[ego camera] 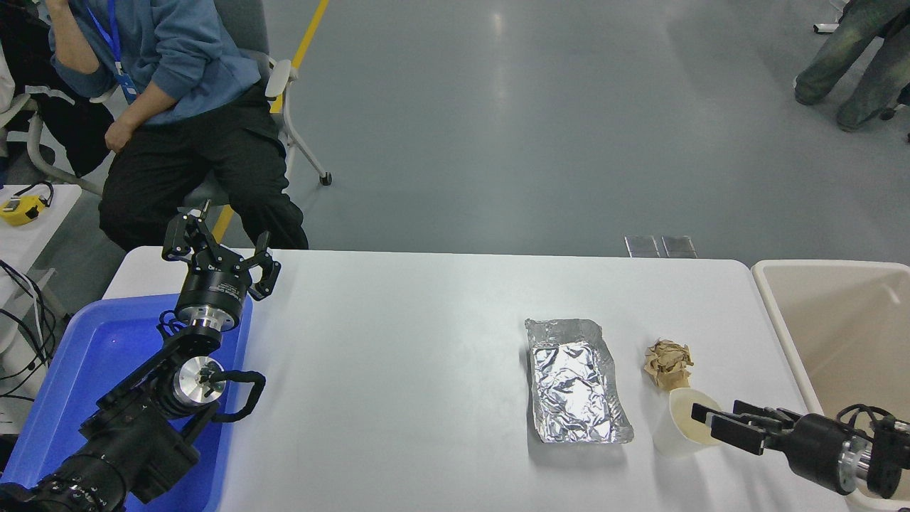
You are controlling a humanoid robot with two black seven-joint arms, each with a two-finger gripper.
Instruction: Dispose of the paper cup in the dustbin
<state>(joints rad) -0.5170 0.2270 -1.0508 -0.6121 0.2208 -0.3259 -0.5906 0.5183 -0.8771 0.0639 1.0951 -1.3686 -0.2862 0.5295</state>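
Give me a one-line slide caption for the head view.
Right gripper reaches over the paper cup beside the dustbin; left gripper parked.
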